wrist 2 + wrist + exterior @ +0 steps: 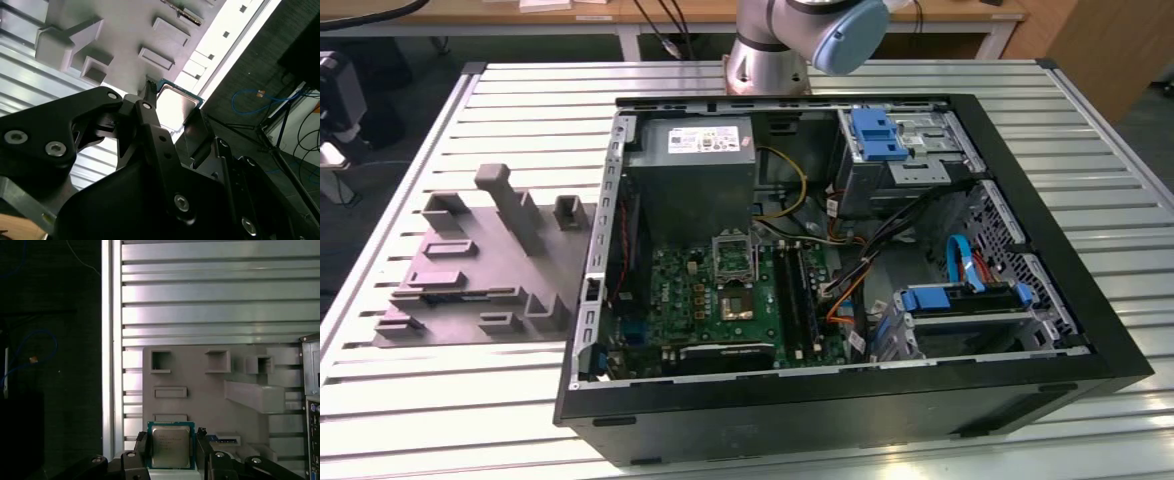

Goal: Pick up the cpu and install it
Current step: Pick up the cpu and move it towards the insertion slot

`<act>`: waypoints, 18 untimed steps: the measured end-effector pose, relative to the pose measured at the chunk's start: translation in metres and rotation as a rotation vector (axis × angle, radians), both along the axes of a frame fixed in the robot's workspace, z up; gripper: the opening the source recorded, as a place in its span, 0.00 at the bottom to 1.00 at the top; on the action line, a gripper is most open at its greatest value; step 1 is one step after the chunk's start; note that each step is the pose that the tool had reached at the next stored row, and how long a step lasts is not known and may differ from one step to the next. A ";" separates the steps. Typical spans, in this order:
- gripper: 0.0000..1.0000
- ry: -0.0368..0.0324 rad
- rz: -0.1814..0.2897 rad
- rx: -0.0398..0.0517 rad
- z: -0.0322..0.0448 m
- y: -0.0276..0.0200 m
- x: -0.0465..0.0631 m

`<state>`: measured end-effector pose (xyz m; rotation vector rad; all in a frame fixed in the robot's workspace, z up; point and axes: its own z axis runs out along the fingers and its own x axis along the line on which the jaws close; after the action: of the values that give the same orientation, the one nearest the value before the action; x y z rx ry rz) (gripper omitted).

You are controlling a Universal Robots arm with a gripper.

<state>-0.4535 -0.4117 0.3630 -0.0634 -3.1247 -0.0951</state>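
In the exterior view, a grey moulded plate (467, 270) with upright blocks lies on the slatted metal table (494, 400) at the exterior view's left. Just beside it on the right is the open computer case (854, 400), lying on its side with the green motherboard (720, 290) exposed. Behind the case, at the table's far edge, stands the arm (781, 45). Its silver base and a blue-capped joint are in view, and the rest climbs out of the picture.

In the first wrist view the gripper (171, 440) points down over the plate (200, 385), near the side that runs along the table (210, 290) edge. The dark floor and a blue cable (30, 355) lie beyond that edge. The cpu (171, 447) sits flat between the two black fingers (141, 446), silvery top toward the camera. The fingers are drawn in narrow and press on its two opposite edges.

The second wrist view looks along the black gripper (172, 112) body. It shows the same hold, with the cpu (175, 102) pinched at the fingertips (148, 102) and the plate (125, 30) behind it. The chip seems lifted clear of the plate, though neither wrist view shows the gap plainly.
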 end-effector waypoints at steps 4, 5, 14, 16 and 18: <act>0.47 0.0001 0.000 -0.0007 0.0033 0.0000 0.000; 0.47 0.0000 0.000 -0.0009 0.0042 0.0000 0.000; 0.47 0.0001 0.000 -0.0017 0.0138 0.0000 0.000; 0.47 0.0000 0.000 -0.0018 0.0164 0.0000 0.000; 0.47 -0.0001 0.000 -0.0021 0.0188 0.0000 0.000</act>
<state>-0.4535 -0.4117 0.3818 -0.0634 -3.1250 -0.0918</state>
